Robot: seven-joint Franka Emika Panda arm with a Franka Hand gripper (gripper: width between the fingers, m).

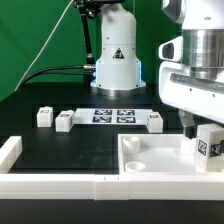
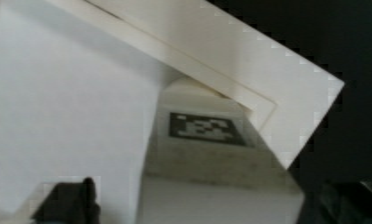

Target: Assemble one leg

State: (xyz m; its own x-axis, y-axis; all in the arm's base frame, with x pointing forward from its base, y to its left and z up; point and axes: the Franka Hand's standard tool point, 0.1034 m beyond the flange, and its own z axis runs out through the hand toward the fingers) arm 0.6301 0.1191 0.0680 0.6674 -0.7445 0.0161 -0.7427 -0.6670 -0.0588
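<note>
A leg [image 1: 208, 148], a stubby white block with a black-and-white tag, stands on the right part of the big white panel [image 1: 150, 160]. My gripper [image 1: 203, 135] is low over it, jaws on either side. In the wrist view the leg [image 2: 209, 128] lies between my fingers on the panel [image 2: 76, 100]. One finger [image 2: 67, 202] stands a little apart from the leg, with white panel showing in the gap. The other side is dark against the leg. The gripper [image 2: 197, 208] looks open around the leg. Three more legs lie on the black table [image 1: 43, 117], [image 1: 64, 121], [image 1: 154, 121].
The marker board [image 1: 112, 116] lies in the row of legs. The robot's white base [image 1: 115, 60] stands at the back with cables to the exterior view's left. A white rail [image 1: 60, 186] runs along the table's front edge, with a raised end [image 1: 10, 150].
</note>
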